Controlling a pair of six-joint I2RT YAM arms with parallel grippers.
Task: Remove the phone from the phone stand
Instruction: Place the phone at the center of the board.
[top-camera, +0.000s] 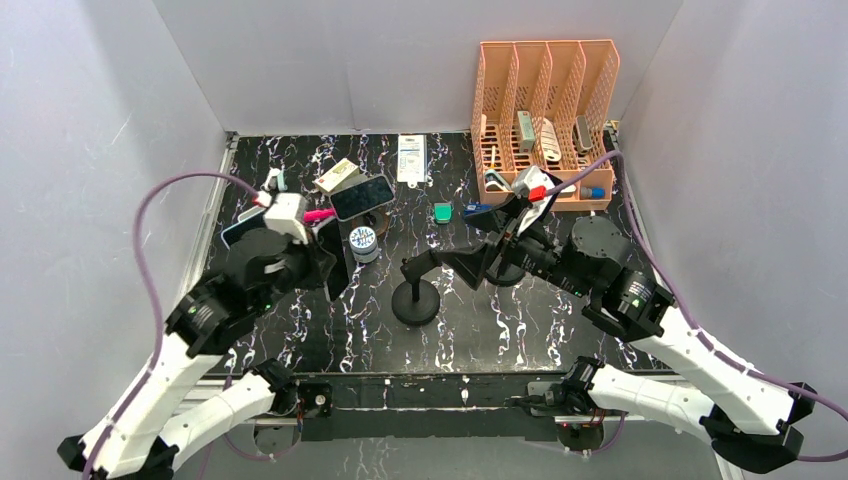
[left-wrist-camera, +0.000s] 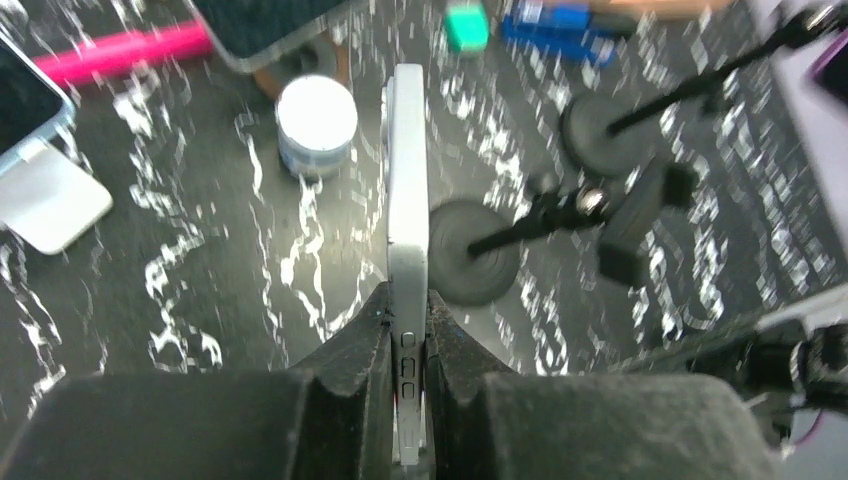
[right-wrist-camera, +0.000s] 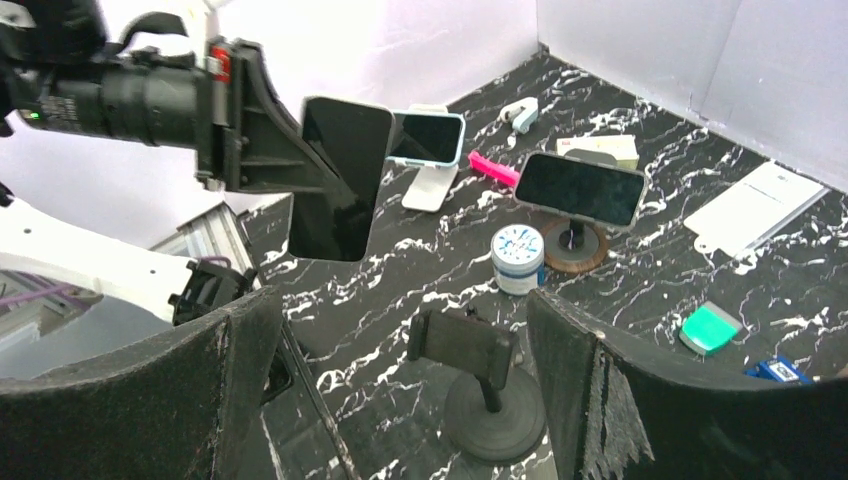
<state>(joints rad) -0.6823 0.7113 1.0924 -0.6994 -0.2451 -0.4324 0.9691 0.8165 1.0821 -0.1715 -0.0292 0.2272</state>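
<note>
Phone (right-wrist-camera: 338, 185): off the stand and in the air over the left part of the surface (top-camera: 500, 320), touching nothing else. It hangs roughly upright with its dark screen towards the right arm.

Left pincer (left-wrist-camera: 408, 305): clamped on the phone. From the left wrist the phone is edge-on. One pad lies on the glass face, the other on the back, and they reach in over the long edge that carries the side buttons.

Right pincer (right-wrist-camera: 405, 320): fingers wide apart, holding nothing. They are up in the air, clear of the stand (right-wrist-camera: 465, 345), whose clamp head is empty.

Judgement: the removal itself looks done. What is left is to set the phone down safely.

Handling notes (judged):
- Stiff flat slab that will not flex; modest weight.
- Glass face and smooth back, so slippery under hard pads and breakable if dropped.
- The grip is at one edge, so the free side may swing or pivot; a hold near mid-length resists that best.
- Keep the pads clear of the buttons.
- Lower it flat and let go only once it rests on the surface.

A second phone (top-camera: 362, 195) sits on its own mount further back, beside a white jar (top-camera: 363, 243).
</note>
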